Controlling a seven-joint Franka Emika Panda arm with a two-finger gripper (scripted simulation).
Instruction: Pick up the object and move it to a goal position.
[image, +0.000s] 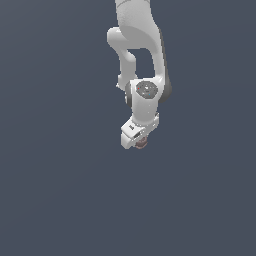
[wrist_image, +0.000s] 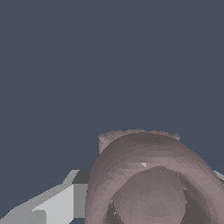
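A: What takes up the most room?

B: The flat slate-blue ground (image: 55, 190), which fills the exterior view from edge to edge. Next is the white arm (image: 142, 45), coming down from the top centre of the frame, with a round grey joint cap a little above the middle.

A: And at its end?

B: The gripper (image: 137, 142), just below the frame's centre, tilted toward the exterior view's left. In the wrist view one pale grey finger (wrist_image: 57, 203) shows in the lower left corner.

A: Where is the object?

B: The object (image: 141, 144) peeks out as a tiny reddish-brown spot at the gripper's lower tip. In the wrist view it looms large in the lower right, a brownish ring with a rounded hollow centre (wrist_image: 151, 175), touching that finger.

A: So the jaws?

B: Spread wide, about the object's width, holding the object between them.
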